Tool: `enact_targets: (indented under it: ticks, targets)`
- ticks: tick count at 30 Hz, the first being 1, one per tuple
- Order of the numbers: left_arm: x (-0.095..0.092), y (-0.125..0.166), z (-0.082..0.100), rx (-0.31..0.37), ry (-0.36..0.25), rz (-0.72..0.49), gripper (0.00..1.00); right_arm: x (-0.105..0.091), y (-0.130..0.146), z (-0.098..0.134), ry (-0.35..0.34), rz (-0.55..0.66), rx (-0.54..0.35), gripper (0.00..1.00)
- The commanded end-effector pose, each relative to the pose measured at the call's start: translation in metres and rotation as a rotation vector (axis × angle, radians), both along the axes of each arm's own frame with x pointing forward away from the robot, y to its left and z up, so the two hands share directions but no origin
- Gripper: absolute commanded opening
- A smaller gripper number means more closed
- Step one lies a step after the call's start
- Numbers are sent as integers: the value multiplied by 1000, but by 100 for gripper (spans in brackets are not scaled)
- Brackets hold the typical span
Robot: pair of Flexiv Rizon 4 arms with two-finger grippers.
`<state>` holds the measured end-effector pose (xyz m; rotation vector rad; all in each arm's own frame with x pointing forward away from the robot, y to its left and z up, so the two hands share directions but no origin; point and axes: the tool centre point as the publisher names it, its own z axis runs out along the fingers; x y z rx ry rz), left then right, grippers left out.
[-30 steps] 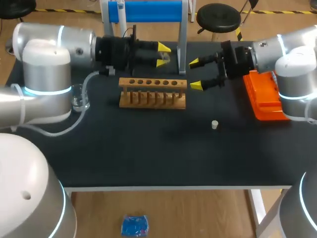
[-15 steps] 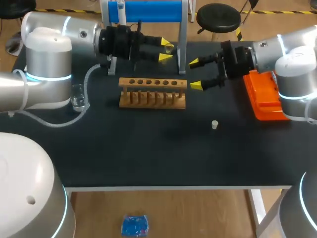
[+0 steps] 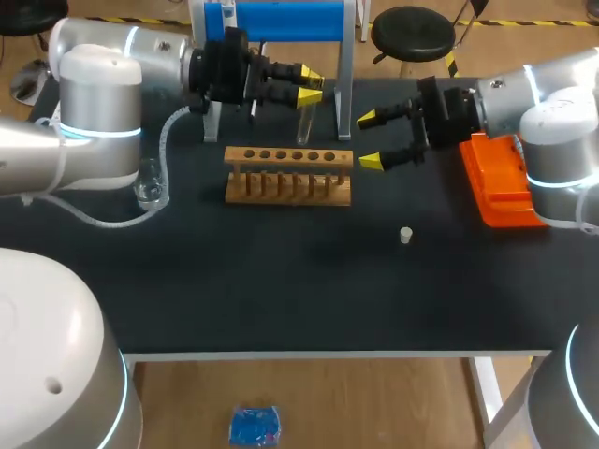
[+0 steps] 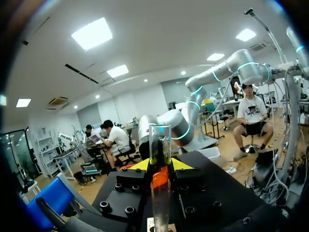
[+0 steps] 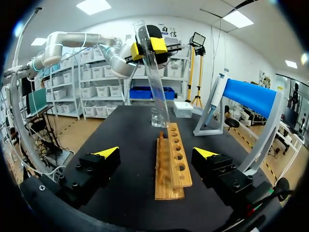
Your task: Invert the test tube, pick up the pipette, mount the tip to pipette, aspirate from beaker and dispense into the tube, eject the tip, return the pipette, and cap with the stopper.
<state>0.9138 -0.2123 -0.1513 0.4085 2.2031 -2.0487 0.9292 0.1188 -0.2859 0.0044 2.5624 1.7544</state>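
Observation:
My left gripper (image 3: 307,85) is shut on a clear test tube (image 3: 305,122), which hangs nearly upright just behind the wooden rack (image 3: 288,174). In the left wrist view the tube (image 4: 160,140) stands between the yellow tips of the left gripper (image 4: 159,165). My right gripper (image 3: 371,140) is open and holds nothing, right of the rack. From the right wrist the tube (image 5: 153,87) leans a little in the left gripper (image 5: 147,48), above the rack (image 5: 172,164); the right gripper (image 5: 156,152) is spread wide. The stopper (image 3: 405,235) lies on the table. The pipette (image 5: 217,92) hangs on its stand.
An orange tip box (image 3: 501,182) sits at the right, under my right arm. The glass beaker (image 3: 150,184) stands left of the rack, beside a clear hose. The blue-topped pipette stand (image 3: 281,21) rises at the back behind the rack.
My left wrist has turned and drawn slightly back, swinging the tube from a slant to hanging nearly upright behind the rack. The right arm has kept still.

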Motion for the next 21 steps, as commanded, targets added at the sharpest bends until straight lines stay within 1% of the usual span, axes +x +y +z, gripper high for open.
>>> enact_targets:
  ticks: [1,3,5,6,7,8,9,10,12,13,15,16,18,19,20,21]
  targets:
    - [13,1,-12,-30,21,-41,0,-1,0,0,-1,-2,-2,100]
    - [16,5,-17,-32,28,-30,0,-1,0,0,-1,-2,-2,100]
    - [20,7,-21,-56,45,-19,0,-1,0,0,-1,-2,-2,100]
    - [22,9,-23,-53,45,-19,0,-1,0,0,-1,-2,-2,100]
    - [23,9,-25,-61,55,-14,0,-1,0,0,-1,-2,-2,100]
    - [24,10,-28,-58,74,-10,0,-1,0,0,-1,-2,-2,100]
    - [26,10,-29,-51,79,-6,0,-1,0,0,-1,-2,-2,100]
    - [27,10,-31,-63,89,-1,0,-1,0,0,-1,-2,-2,100]
    - [30,12,-33,-63,132,9,0,-1,0,0,-1,-2,-2,100]
    - [32,13,-34,-86,140,11,0,-1,0,0,-1,-2,-2,100]
    - [34,14,-32,-66,147,16,0,-1,0,0,-1,-2,-2,100]
    - [36,15,-31,-91,159,15,0,-1,0,0,-1,-2,-2,100]
    - [39,15,-30,-66,168,26,0,-1,0,0,-1,-2,-2,100]
    - [40,15,-31,-89,195,29,0,-1,0,0,-1,-2,-2,100]
    - [41,15,-32,-85,204,39,0,-1,0,0,-1,-2,-2,100]
    - [43,15,-33,-64,210,57,0,-1,0,0,-1,-2,-2,100]
